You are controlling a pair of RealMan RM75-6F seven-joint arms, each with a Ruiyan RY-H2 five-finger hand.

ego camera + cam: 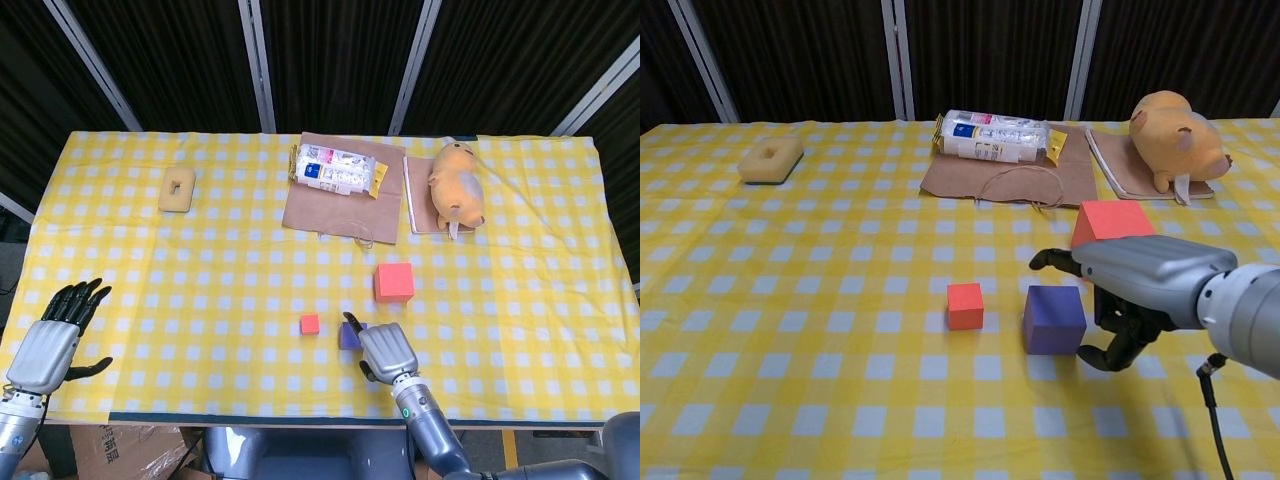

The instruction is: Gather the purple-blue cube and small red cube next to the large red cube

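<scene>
The purple-blue cube [1054, 319] sits near the table's front, with the small red cube [965, 305] a short way to its left. The large red cube [1108, 222] stands behind and to the right, its lower part hidden by my right hand [1137, 287]. That hand hovers just right of the purple-blue cube [350, 336], one finger reaching over it and the others curled beneath, holding nothing. In the head view my right hand [386, 350] covers part of the cube. My left hand [50, 343] is over the front-left table corner, fingers spread and empty.
A tan sponge [178, 189] lies at the back left. At the back centre, a snack packet [332, 168] rests on brown paper [315, 205], with a string loop beside it. A plush hamster [456, 186] lies on a notebook at the back right.
</scene>
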